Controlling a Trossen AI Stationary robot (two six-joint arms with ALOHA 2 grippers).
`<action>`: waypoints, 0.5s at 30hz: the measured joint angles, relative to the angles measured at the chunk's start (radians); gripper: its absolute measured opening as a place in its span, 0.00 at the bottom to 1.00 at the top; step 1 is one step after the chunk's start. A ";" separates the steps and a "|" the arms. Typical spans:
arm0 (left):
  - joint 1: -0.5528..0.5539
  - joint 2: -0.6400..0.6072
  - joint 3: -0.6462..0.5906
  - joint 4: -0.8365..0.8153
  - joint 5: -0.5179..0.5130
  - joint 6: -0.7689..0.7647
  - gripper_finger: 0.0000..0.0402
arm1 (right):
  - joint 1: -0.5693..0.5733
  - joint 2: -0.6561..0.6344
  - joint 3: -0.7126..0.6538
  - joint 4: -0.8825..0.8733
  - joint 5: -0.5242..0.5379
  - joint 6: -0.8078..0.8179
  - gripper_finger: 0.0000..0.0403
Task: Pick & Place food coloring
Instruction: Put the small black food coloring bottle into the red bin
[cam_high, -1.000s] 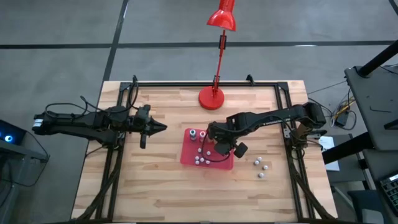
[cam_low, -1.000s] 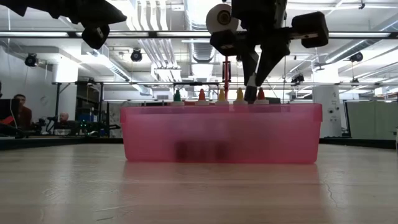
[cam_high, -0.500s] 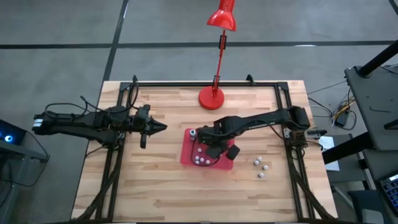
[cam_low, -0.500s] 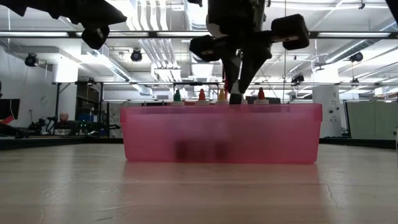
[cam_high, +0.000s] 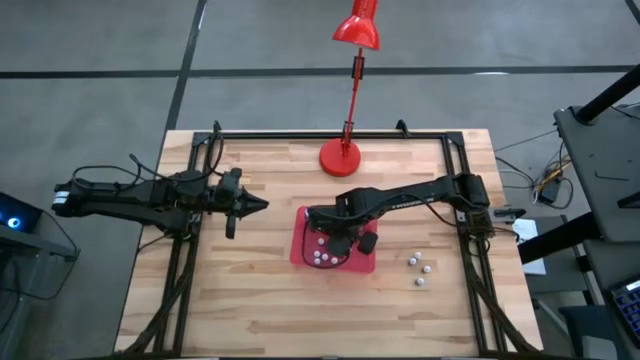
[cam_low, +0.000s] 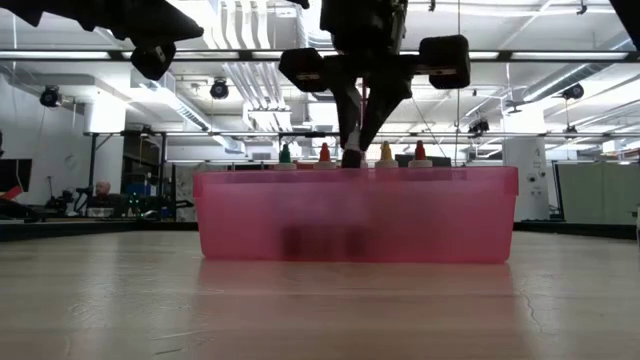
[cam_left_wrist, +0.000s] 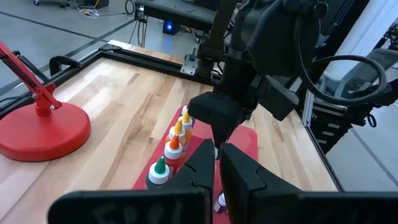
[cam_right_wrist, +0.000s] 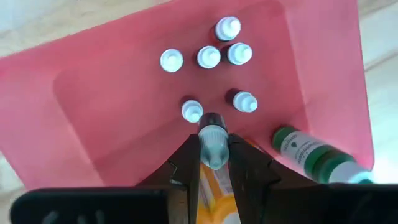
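The red tray (cam_high: 345, 262) lies mid-table. A row of food coloring bottles with green (cam_left_wrist: 160, 169), orange (cam_left_wrist: 173, 147) and yellow (cam_left_wrist: 178, 128) caps stands along its far side; the low view shows their caps (cam_low: 324, 152) over the tray wall (cam_low: 250, 215). My right gripper (cam_high: 336, 232) hangs over the tray, shut on one small dark-bodied bottle (cam_right_wrist: 214, 155), and also shows in the low view (cam_low: 352, 140). My left gripper (cam_high: 262, 205) waits shut above the table, left of the tray. My right gripper pinches the bottle's white cap (cam_right_wrist: 214, 179) between its two fingers, which come from above and point down. The bottle lies along the fingers, and its dark body (cam_right_wrist: 212, 142) sticks out below them. It hangs clear above the tray floor.
Several small grey-white round pieces (cam_right_wrist: 208, 57) stand on the tray floor, and four more (cam_high: 420, 270) sit on the wood to its right. A green bottle (cam_right_wrist: 305, 152) shows at the tray's edge. A red lamp (cam_high: 341, 157) stands at the far edge. Black rails (cam_high: 190, 250) line the sides.
My right gripper has carried the bottle toward the table's left over the tray and rolled somewhat about its pointing line, still shut on the bottle. The bottle stays clear of the tray.
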 joint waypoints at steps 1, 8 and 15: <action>0.000 0.000 0.000 0.000 0.000 0.000 0.00 | -0.001 0.000 0.000 0.000 0.000 -0.017 0.15; 0.000 0.000 0.000 0.000 0.000 0.001 0.00 | -0.003 0.013 -0.001 0.057 0.000 -0.057 0.15; 0.000 0.000 0.000 0.000 -0.001 0.001 0.00 | -0.003 0.071 0.001 0.064 0.000 -0.057 0.15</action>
